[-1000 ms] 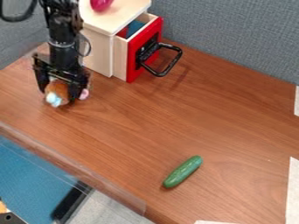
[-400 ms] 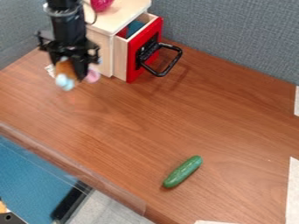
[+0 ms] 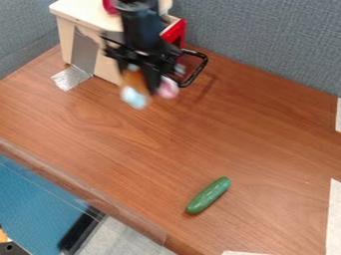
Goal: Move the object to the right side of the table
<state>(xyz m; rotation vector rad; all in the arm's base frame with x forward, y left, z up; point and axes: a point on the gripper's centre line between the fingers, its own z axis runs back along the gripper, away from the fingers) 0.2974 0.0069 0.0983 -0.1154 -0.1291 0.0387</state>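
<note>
The black gripper (image 3: pixel 144 83) hangs at the upper left of the camera view, in front of the small wooden cabinet. It is shut on a plush toy (image 3: pixel 135 88) with brown, light blue and pink parts, which is held above the table (image 3: pixel 180 144). The toy's middle is partly hidden behind the fingers. Its pink part sticks out on the right, its blue part at the lower left.
Behind the gripper stands the wooden cabinet (image 3: pixel 65 35) with a red drawer front (image 3: pixel 174 34) and a black handle (image 3: pixel 196 74). A green cucumber (image 3: pixel 208 195) lies near the front. Grey panels border the back.
My gripper has risen from the table at the left and moved right with the toy, now in front of the cabinet. The cucumber and cabinet have not moved.
</note>
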